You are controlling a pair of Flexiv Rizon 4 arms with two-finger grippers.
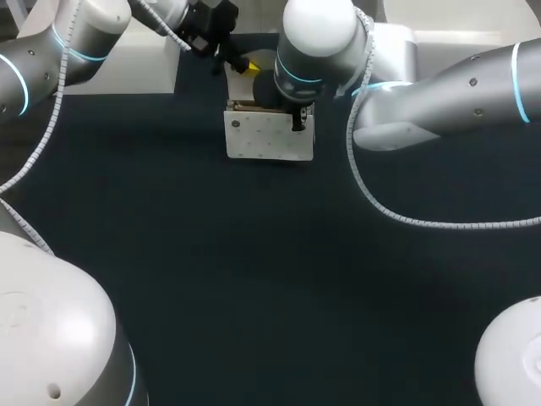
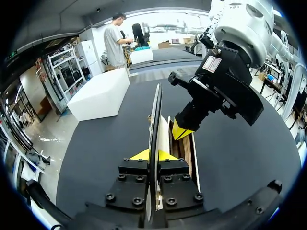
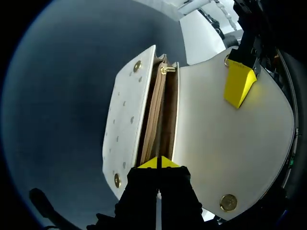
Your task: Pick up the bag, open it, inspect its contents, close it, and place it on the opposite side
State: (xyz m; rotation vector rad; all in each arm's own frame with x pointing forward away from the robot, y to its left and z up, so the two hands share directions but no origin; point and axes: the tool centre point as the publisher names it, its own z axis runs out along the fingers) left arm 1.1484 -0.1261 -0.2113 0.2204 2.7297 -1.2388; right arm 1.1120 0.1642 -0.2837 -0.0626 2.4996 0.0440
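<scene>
On the table [image 1: 254, 271], the left tool [image 2: 153, 154] pinches the bag's flap [image 3: 216, 143].

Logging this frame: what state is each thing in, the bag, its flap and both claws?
bag: open, tan inside showing.
flap: swung back off the front, held near its edge.
left claw: shut on the flap, one tip on each face.
right claw: shut on nothing, its tips at the bag's opening.
</scene>
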